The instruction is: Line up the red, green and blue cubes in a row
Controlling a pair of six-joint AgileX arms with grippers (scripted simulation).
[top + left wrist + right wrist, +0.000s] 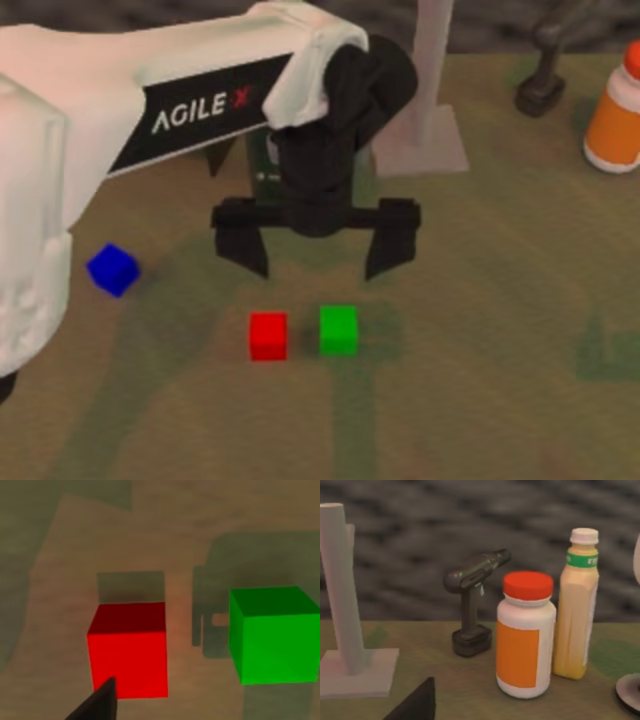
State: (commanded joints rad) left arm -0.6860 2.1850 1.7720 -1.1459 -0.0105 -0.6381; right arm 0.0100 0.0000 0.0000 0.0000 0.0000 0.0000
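Two containers stand at the far right of the table, both capped: a white jar with an orange label and a red screw lid [525,640], and just beside it a tall pale-yellow plastic bottle with a white cap and a green neck band [577,610]. The bottle's body shows yellow throughout; what the opaque jar holds cannot be told. In the top view only the jar [618,112] appears, at the right edge.

Three small solid-coloured cubes lie on the brown tabletop [480,300], one of each colour. The bright red cube [268,335] and the bright green cube [338,329] sit side by side near the middle front, close but apart, a strip of table showing between them in the left wrist view, where the red one [129,650] and the green one [272,635] fill only a small part of the scene. The deep blue cube [112,269] lies well apart toward the left side, turned at an angle.

The AgileX left arm reaches over the table, its black left gripper [315,255] hanging above and just behind the red-green pair, fingers spread wide and holding nothing. The right arm's gripper shows only as a dark fingertip [415,705] in its own wrist view, so its state cannot be told.

One dark cordless drill [472,605] stands left of the jar, and one white post on a flat square base [345,630] stands farther left.
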